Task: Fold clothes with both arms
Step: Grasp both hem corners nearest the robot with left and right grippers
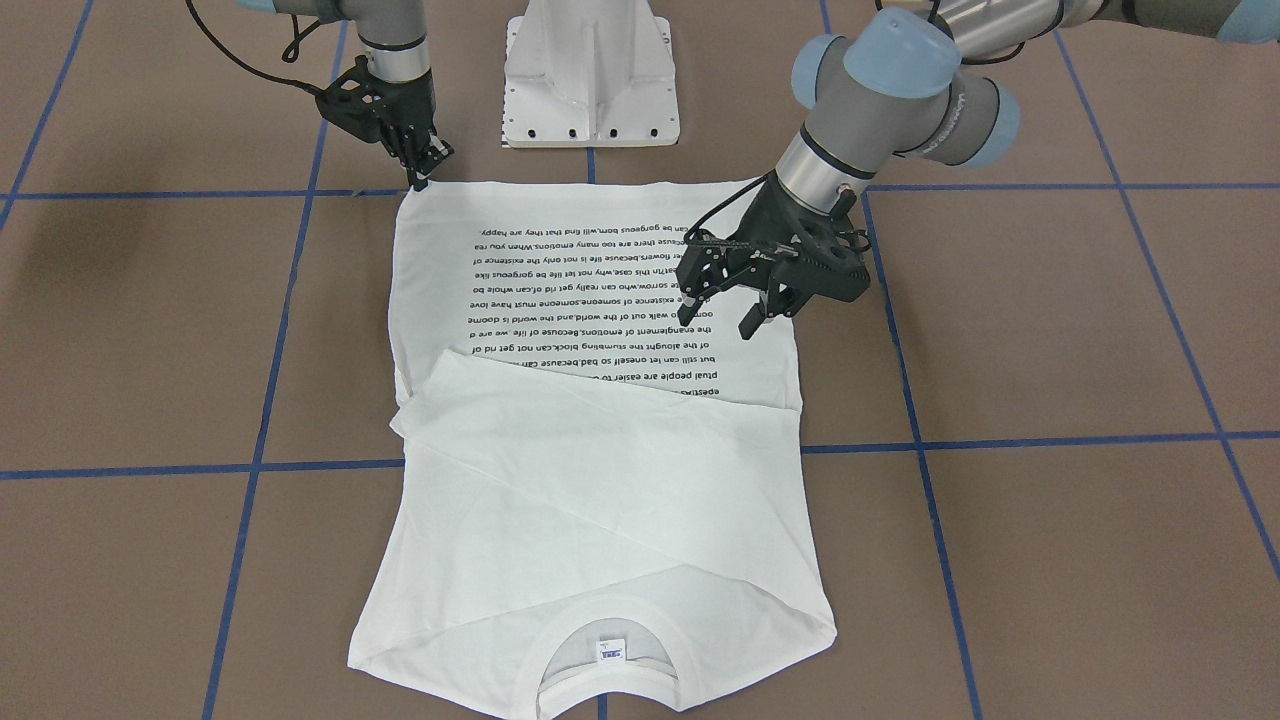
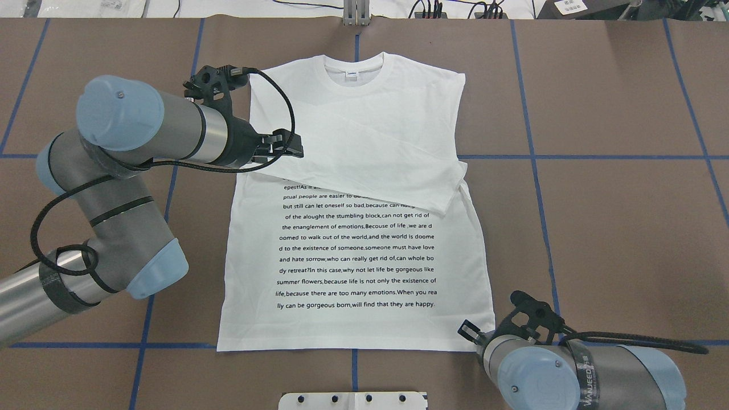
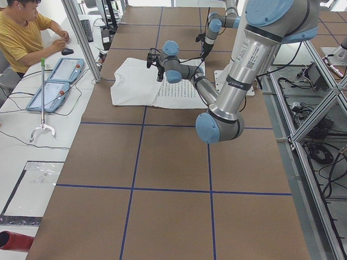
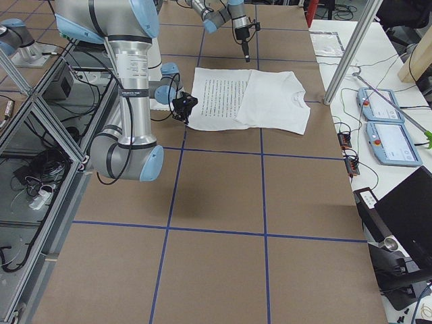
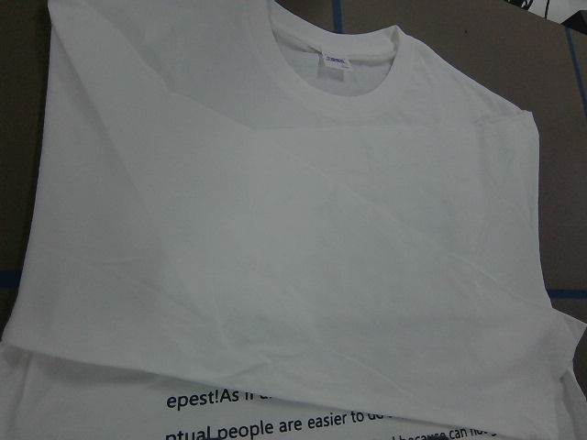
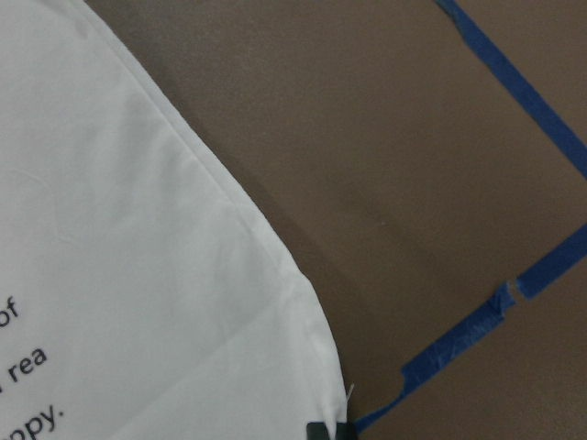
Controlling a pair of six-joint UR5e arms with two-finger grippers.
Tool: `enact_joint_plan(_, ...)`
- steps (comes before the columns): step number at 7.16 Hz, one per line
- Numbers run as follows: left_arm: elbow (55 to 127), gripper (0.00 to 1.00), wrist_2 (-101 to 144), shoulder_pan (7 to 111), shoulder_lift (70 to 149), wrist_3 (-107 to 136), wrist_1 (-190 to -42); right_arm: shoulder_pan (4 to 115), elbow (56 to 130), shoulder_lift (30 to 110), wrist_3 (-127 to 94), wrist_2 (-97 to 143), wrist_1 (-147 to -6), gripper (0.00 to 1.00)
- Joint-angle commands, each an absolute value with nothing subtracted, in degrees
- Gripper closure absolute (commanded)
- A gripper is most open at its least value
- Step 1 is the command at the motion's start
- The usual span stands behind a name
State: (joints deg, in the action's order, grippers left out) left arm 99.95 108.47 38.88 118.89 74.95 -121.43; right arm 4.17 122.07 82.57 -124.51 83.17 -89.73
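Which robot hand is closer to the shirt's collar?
Left. The left gripper hovers over the middle of the shirt, nearer the collar. The right gripper is at a hem corner, the end farthest from it.

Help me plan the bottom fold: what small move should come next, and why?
Probably move the open left gripper to the T-shirt's free hem corner. The right gripper sits at the opposite hem corner, while the left one hovers over the print, holding nothing.
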Motion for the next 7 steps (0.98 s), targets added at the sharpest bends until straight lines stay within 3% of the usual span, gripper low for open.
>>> enact_joint_plan(1,100.6,0.20,109.1,38.8,117.1,82.1,-120.7,4.2,123.5,82.5,-124.5,84.0,-89.9,1.00)
enact_joint_plan(2,102.8,0.20,109.9,37.8,113.6,87.5,-120.7,4.2,124.0,82.5,-124.5,84.1,-89.9,1.00)
enact_joint_plan(4,114.1,0.20,104.9,26.7,100.0,95.7,-120.8,4.2,123.9,82.5,-124.5,84.2,-89.8,1.00)
enact_joint_plan(5,116.8,0.21,98.0,19.6,96.1,99.8,-120.4,4.3,123.9,82.5,-124.5,84.2,-89.8,1.00)
enact_joint_plan(7,117.3,0.21,96.9,15.2,93.7,102.2,-117.4,4.4,124.0,82.4,-124.5,84.1,-89.7,1.00)
